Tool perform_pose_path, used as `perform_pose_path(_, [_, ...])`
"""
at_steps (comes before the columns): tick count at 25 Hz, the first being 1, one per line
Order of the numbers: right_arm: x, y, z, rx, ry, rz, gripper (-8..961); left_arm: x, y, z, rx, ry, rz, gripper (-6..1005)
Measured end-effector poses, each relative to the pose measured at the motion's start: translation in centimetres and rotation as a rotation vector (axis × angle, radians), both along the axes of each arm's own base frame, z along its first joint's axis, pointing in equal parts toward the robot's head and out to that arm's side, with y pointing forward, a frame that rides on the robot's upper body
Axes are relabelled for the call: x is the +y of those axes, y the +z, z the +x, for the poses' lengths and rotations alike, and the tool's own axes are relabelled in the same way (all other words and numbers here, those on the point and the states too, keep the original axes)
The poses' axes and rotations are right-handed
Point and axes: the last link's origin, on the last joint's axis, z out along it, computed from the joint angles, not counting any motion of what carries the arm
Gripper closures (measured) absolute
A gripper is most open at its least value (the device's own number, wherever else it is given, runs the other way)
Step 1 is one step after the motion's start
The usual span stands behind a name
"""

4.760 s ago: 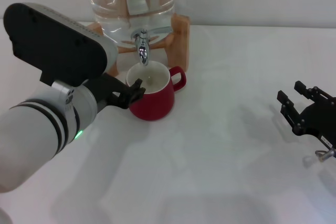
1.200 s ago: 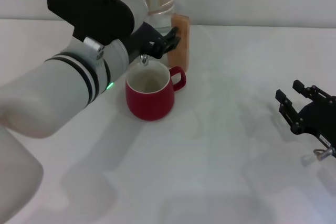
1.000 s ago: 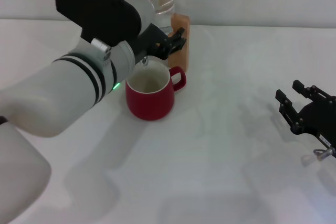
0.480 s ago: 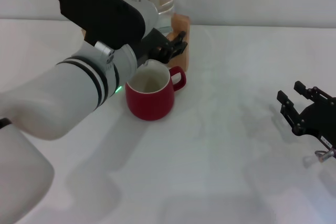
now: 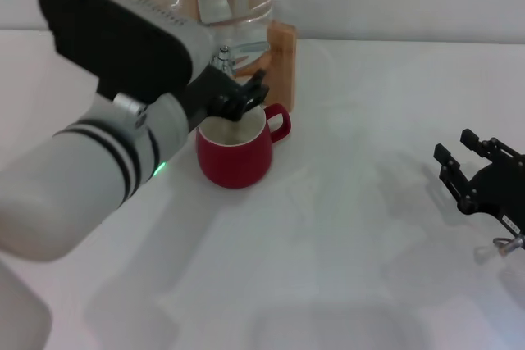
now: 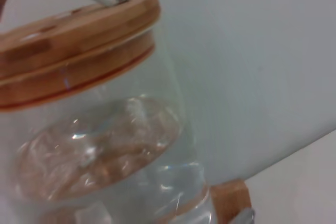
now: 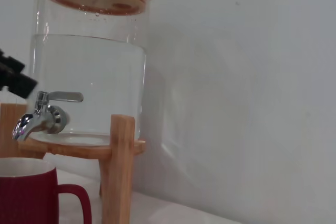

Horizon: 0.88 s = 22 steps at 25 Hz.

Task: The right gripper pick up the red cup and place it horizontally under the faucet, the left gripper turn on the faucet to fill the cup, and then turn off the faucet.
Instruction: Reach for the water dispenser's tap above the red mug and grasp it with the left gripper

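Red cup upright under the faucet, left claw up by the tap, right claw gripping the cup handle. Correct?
Not quite. The head view shows the right claw far off on the table, holding nothing. The red cup does stand upright under the faucet, with the left claw by it.

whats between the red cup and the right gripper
Nothing: in the head view, only bare white table lies between the red cup and the right gripper, which sits parked far to the right.

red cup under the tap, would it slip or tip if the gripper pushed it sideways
The red cup looks glossy, so claws might slip on it. Its wide, squat body should slide on the smooth white table rather than tip. Any water inside would add weight and could slosh.
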Motion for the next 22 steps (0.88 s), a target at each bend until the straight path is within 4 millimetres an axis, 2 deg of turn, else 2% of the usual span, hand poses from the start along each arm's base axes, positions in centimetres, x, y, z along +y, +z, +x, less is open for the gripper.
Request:
perform_pose_path(4, [-0.1,0.0,0.1,0.0,-0.003,0.0,550,-1.8,0.9,-0.7,-0.025,0.045,0.032,153])
perform_pose_path(9, [-0.1,0.0,0.2,-0.002,-0.008,-0.002,550,-4.0,1.7,-2.5,-0.05,0.116,0.081,154])
perform_pose_path(12, [-0.1,0.0,0.2,-0.003,-0.009,-0.003,550,-4.7,2.0,-3.3,-0.065,0.135,0.098,154])
perform_pose_path(22, [-0.1,0.0,0.2,0.001,-0.011,-0.002,551,-3.5,2.7,-5.8,-0.118,0.157,0.157,156])
